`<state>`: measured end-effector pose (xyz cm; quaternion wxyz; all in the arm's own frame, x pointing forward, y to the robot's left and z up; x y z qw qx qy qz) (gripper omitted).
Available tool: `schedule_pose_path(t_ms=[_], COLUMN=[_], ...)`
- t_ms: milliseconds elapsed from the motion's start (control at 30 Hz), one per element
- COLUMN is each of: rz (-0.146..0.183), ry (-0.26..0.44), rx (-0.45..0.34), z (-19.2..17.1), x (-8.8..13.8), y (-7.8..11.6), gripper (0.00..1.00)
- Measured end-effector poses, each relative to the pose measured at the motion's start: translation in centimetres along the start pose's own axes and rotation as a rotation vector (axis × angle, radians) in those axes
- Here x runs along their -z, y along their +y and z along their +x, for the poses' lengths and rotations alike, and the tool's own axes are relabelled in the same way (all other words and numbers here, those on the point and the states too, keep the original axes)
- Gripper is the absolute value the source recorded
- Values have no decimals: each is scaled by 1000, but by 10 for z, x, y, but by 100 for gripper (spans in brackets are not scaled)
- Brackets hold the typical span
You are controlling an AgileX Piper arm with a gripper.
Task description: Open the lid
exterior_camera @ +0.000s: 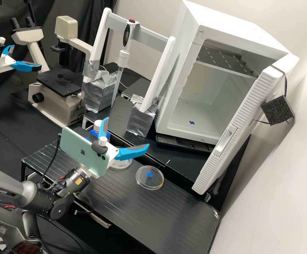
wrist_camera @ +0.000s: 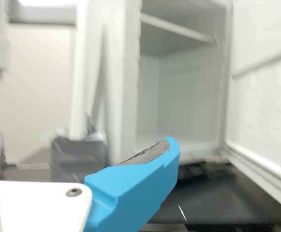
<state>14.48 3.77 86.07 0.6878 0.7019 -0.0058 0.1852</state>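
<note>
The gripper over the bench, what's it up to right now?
The open gripper hangs over the black stand with nothing in its grasp. The nearer clear dish sits on that stand, apart from the gripper, and appears to have its lid on. A second clear dish stands partly hidden by the gripper. Beyond, the white cabinet's door stands wide open. No lid is being held at this moment.

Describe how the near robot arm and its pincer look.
The dark grey arm has a black cylindrical wrist section with an orange label and black cables, plus a mint-green smartphone mounted near the pincer. The pincer's body is white, its two curved fingers bright blue, one showing a grey pad.
</note>
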Motion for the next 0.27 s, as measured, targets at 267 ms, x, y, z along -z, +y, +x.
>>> schedule_pose_path(t_ms=[267], rz=[63], ry=[28], rx=[-17], z=[3], x=[7], y=[-6], gripper=[100])
